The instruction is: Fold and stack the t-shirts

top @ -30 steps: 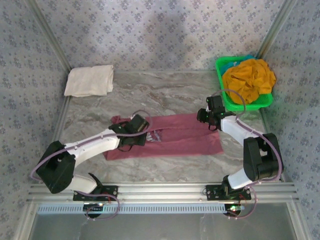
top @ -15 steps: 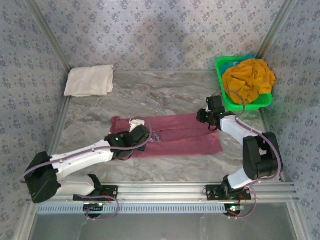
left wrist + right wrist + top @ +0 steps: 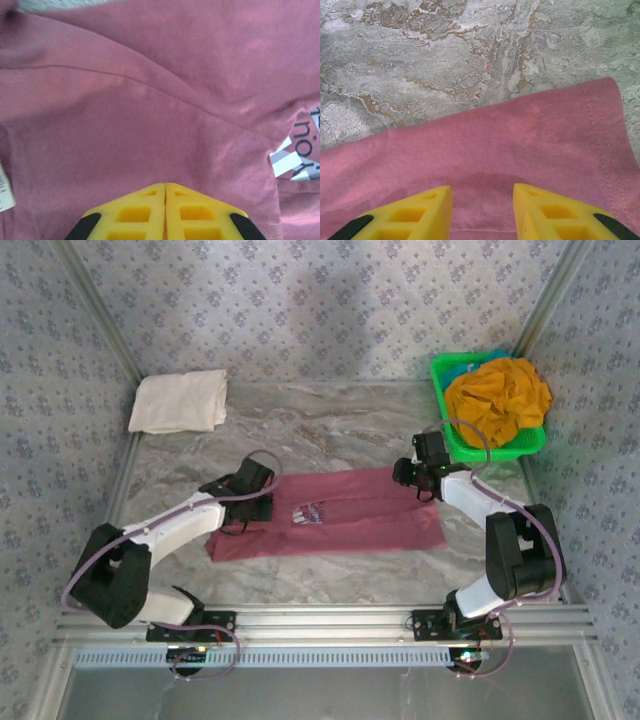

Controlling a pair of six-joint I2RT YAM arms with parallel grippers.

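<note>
A maroon t-shirt (image 3: 350, 515) lies folded into a long strip across the middle of the table, its white print (image 3: 310, 512) facing up. My left gripper (image 3: 252, 492) is at the strip's left end, jaws shut tip to tip just above the maroon cloth (image 3: 150, 100). My right gripper (image 3: 408, 475) hovers over the strip's far right corner, open, its fingers (image 3: 427, 202) either side of flat cloth (image 3: 485, 145) with nothing between them. A cream-white t-shirt (image 3: 180, 402) sits folded at the back left. A mustard-orange t-shirt (image 3: 497, 398) is bunched in the basket.
The green plastic basket (image 3: 455, 445) stands at the back right, close behind my right gripper. Metal frame rails (image 3: 320, 620) run along the table's near edge, and patterned walls close the back and sides. Bare marble tabletop (image 3: 445, 65) lies beyond the shirt's far hem.
My left gripper has swung off the shirt's print toward its left end, leaving the print uncovered. The right arm has stayed in place.
</note>
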